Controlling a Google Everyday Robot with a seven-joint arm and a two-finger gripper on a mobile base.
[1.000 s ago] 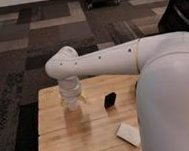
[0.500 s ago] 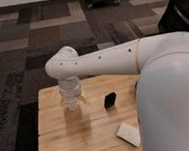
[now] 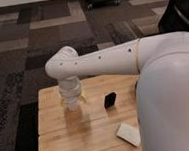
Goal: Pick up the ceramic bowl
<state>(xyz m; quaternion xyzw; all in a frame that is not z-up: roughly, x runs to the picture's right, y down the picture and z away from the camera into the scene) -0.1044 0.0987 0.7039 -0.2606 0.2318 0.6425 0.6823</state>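
Nothing's moved, far as we see: the white robot hand (image 3: pixel 72 105) still hangs over the light wooden table (image 3: pixel 59 138), left of centre. Spread or pressed together? Spread, partway. The dark blue ceramic bowl isn't visible anywhere, so we reckon there's no grasp yet.

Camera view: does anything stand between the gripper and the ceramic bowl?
The ceramic bowl does not show here, so I cannot tell. The gripper points down over the wooden table; a small black object and a flat white object lie apart from it.
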